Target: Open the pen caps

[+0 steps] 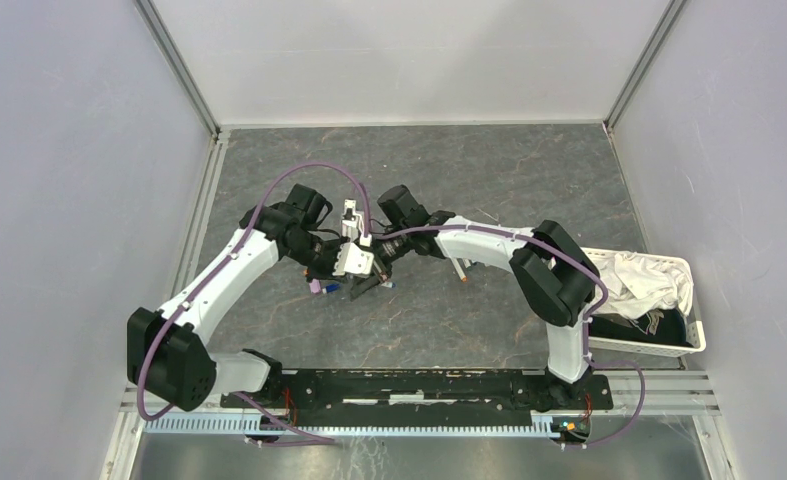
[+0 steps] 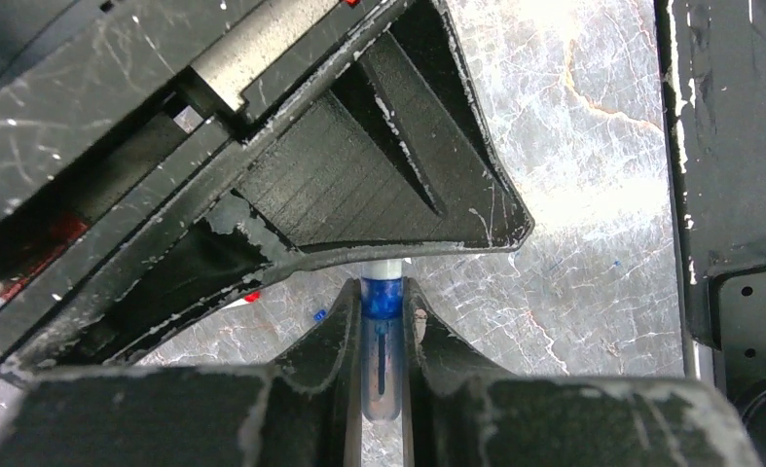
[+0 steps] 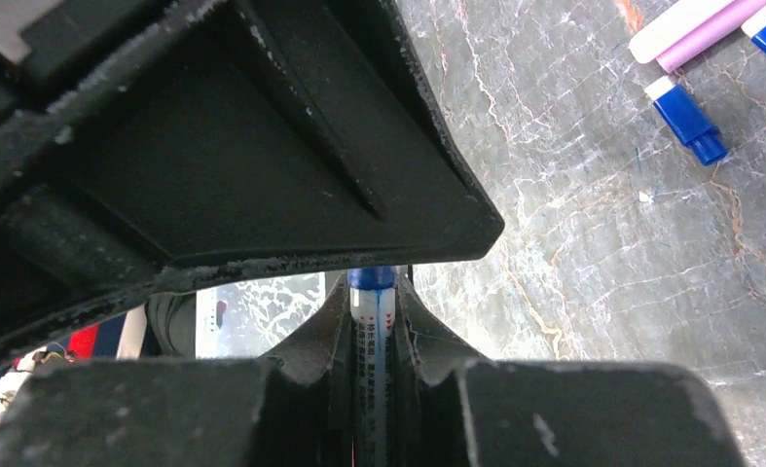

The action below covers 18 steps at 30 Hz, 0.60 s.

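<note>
My two grippers meet at the table's centre on one pen. In the left wrist view my left gripper [image 2: 383, 292] is shut on the translucent blue pen cap [image 2: 382, 326]. The pen's white barrel [image 2: 386, 269] runs from the cap into the other gripper. In the right wrist view my right gripper [image 3: 372, 287] is shut on that white printed barrel [image 3: 372, 360], with the blue end [image 3: 371, 278] just past its fingertips. In the top view the left gripper [image 1: 341, 272] and right gripper [image 1: 367, 282] touch tip to tip. The cap looks seated on the barrel.
A pale pink-lilac pen [image 3: 695, 27] and blue-ended pieces [image 3: 688, 119] lie on the grey table, near my right gripper. A white pen with an orange end [image 1: 460, 268] lies under the right arm. A white basket [image 1: 694, 340] holding cloth stands at the right edge.
</note>
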Available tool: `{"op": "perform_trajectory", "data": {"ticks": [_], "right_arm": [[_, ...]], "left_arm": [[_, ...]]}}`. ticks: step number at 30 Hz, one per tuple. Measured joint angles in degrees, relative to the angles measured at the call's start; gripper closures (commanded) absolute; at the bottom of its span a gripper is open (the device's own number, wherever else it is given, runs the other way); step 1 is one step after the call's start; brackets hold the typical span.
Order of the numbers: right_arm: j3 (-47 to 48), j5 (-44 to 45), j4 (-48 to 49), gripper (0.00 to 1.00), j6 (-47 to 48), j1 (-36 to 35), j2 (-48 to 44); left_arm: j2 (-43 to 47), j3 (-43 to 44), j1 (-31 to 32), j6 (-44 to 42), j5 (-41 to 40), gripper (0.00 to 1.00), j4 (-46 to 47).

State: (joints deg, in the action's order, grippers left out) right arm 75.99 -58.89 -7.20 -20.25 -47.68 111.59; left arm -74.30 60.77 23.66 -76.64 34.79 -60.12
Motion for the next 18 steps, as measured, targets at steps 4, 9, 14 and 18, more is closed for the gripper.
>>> {"op": "perform_trajectory", "data": {"ticks": [4,9,14,18], "right_arm": [[0.42,-1.05,-0.61,0.83,0.92,0.28,0.11],[0.74,-1.49,-1.25,0.57,0.87,0.57,0.13],[2.36,-1.49,-2.03,0.57,1.03,1.51,0.13],[5.4,-1.51,-3.23,0.77,1.4,1.95,0.85]], "left_arm": [[0.37,0.0,0.02,-0.11,0.09,0.98,0.24],[0.55,0.0,0.11,-0.2,-0.02,0.98,0.13],[0.96,0.0,0.11,-0.63,-0.33,0.98,-1.07],[1.62,0.0,0.11,-0.87,-0.46,0.98,-1.42]]}}
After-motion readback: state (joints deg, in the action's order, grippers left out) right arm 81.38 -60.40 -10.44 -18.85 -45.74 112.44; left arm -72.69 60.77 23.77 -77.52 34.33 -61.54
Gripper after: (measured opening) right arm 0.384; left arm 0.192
